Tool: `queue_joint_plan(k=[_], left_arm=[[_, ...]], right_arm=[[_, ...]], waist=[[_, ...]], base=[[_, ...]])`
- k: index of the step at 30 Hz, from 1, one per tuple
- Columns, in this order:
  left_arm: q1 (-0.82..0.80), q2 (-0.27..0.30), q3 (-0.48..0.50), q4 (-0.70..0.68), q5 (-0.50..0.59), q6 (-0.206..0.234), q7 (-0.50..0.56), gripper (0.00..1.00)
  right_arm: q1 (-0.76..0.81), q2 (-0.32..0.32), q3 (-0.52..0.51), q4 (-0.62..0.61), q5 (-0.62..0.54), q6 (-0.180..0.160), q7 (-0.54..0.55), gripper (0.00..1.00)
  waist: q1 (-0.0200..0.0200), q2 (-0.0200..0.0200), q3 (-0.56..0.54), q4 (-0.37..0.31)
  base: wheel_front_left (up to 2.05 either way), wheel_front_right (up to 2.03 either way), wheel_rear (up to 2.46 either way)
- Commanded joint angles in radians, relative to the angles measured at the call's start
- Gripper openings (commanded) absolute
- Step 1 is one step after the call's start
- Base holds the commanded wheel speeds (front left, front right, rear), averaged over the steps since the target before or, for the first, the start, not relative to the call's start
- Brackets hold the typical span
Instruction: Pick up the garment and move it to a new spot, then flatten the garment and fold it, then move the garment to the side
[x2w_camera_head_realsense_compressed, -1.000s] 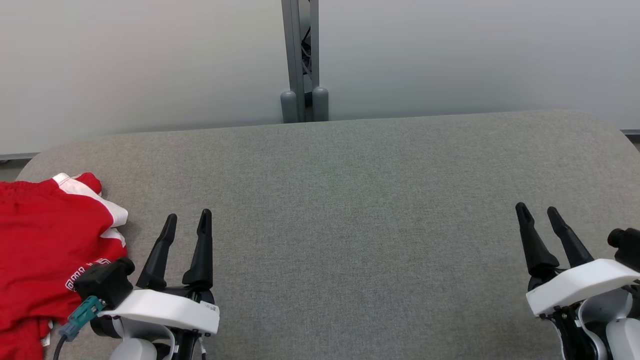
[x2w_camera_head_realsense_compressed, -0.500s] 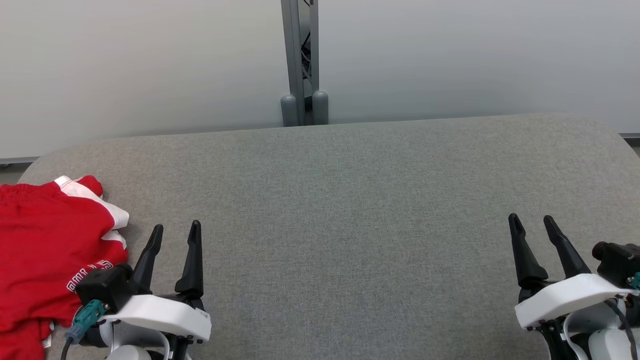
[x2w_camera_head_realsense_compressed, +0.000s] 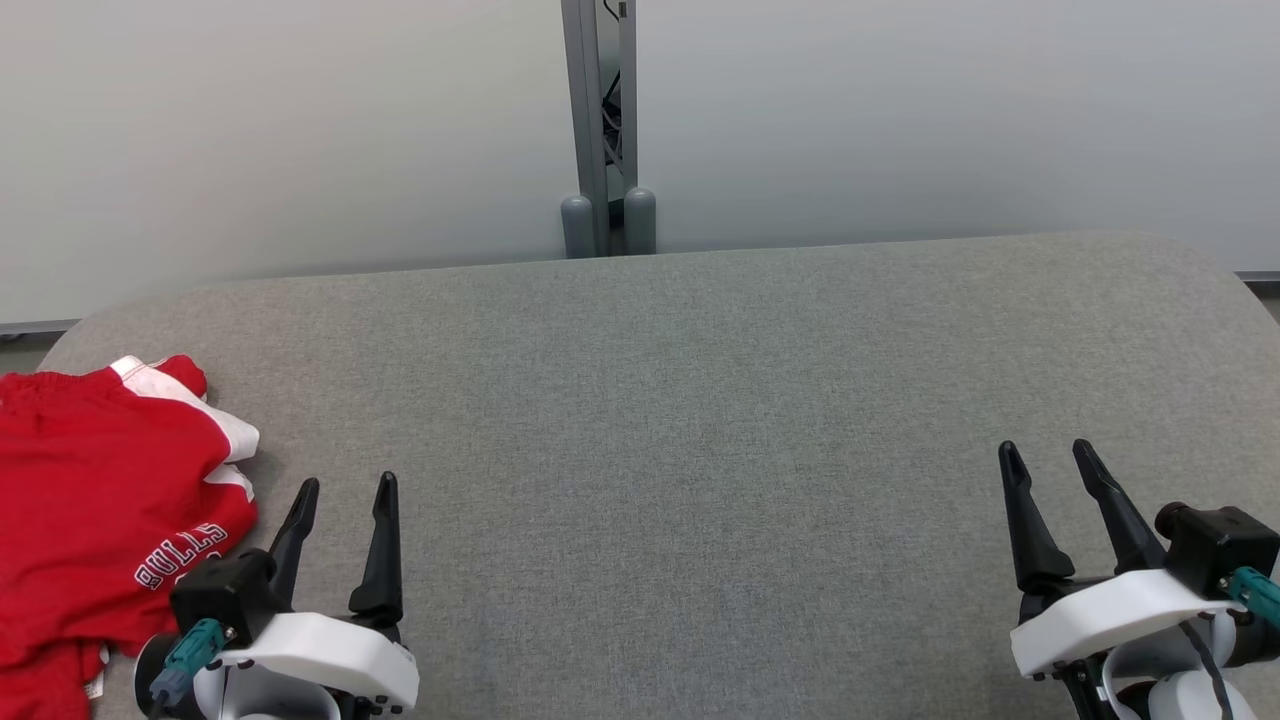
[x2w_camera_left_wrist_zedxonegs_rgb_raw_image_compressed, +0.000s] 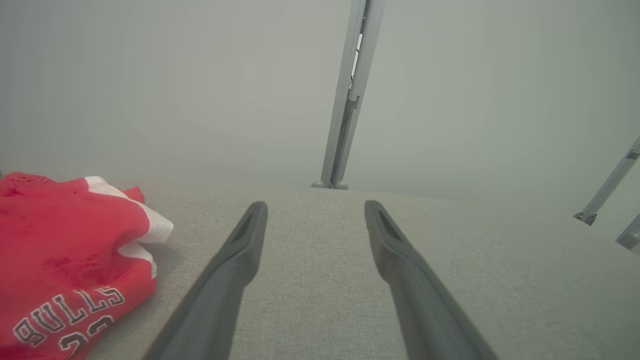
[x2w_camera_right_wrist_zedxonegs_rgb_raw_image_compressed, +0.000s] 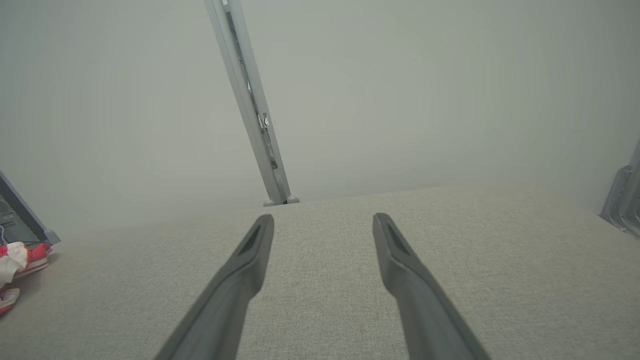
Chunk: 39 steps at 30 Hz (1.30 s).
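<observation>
The left gripper (x2w_camera_head_realsense_compressed: 348, 483) and right gripper (x2w_camera_head_realsense_compressed: 1046, 449) are seen spread and empty. The red garment (x2w_camera_head_realsense_compressed: 100, 500), near the desk (x2w_camera_head_realsense_compressed: 700, 400) end, could be brushed off by the left gripper.

Through the right wrist camera I see my right pincer (x2w_camera_right_wrist_zedxonegs_rgb_raw_image_compressed: 323, 220), its two dark fingers spread wide with nothing between them, pointing across the grey cloth-covered desk (x2w_camera_right_wrist_zedxonegs_rgb_raw_image_compressed: 525, 280). The red and white garment (x2w_camera_right_wrist_zedxonegs_rgb_raw_image_compressed: 22, 260) lies bunched on the desk at the far left, well apart from the pincer. Beyond the desk stands a pale wall (x2w_camera_right_wrist_zedxonegs_rgb_raw_image_compressed: 425, 90). A grey metal post (x2w_camera_right_wrist_zedxonegs_rgb_raw_image_compressed: 250, 110) slants up it from the desk's far edge. A dark panel (x2w_camera_right_wrist_zedxonegs_rgb_raw_image_compressed: 15, 210) shows just above the garment, and a metal fitting (x2w_camera_right_wrist_zedxonegs_rgb_raw_image_compressed: 622, 200) at the right edge.
</observation>
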Motion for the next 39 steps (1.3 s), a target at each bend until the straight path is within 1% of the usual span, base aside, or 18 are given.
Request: queue_joint_plan(k=[1,10,25,30,39], left_arm=[[0.002,0.005,0.008,0.000,0.021,0.009,-0.002,1.00],[-0.004,0.008,0.012,0.012,0.082,0.025,0.006,1.00],[-0.013,0.017,0.028,0.023,0.151,0.045,0.022,1.00],[-0.012,0.016,0.033,0.027,0.164,0.053,0.036,1.00],[-0.006,0.014,0.028,0.030,0.141,0.051,0.042,1.00]], right_arm=[[0.000,-0.004,0.005,-0.001,-0.022,0.000,-0.017,1.00],[0.008,0.004,0.014,0.011,-0.078,0.000,-0.053,1.00],[0.024,0.010,0.013,0.013,-0.125,0.000,-0.071,1.00],[0.031,0.011,0.021,0.010,-0.145,0.000,-0.076,1.00],[0.032,0.011,0.004,0.016,-0.117,0.000,-0.062,1.00]], waist=[[0.0000,0.0000,0.000,-0.001],[0.0000,0.0000,-0.001,-0.002],[0.0000,0.0000,-0.002,-0.008],[0.0000,0.0000,-0.003,-0.010],[0.0000,0.0000,-0.003,-0.014]], base=[[0.00,0.00,0.00],[0.00,0.00,0.00],[0.00,0.00,0.00],[0.00,0.00,0.00],[0.00,0.00,0.00]])
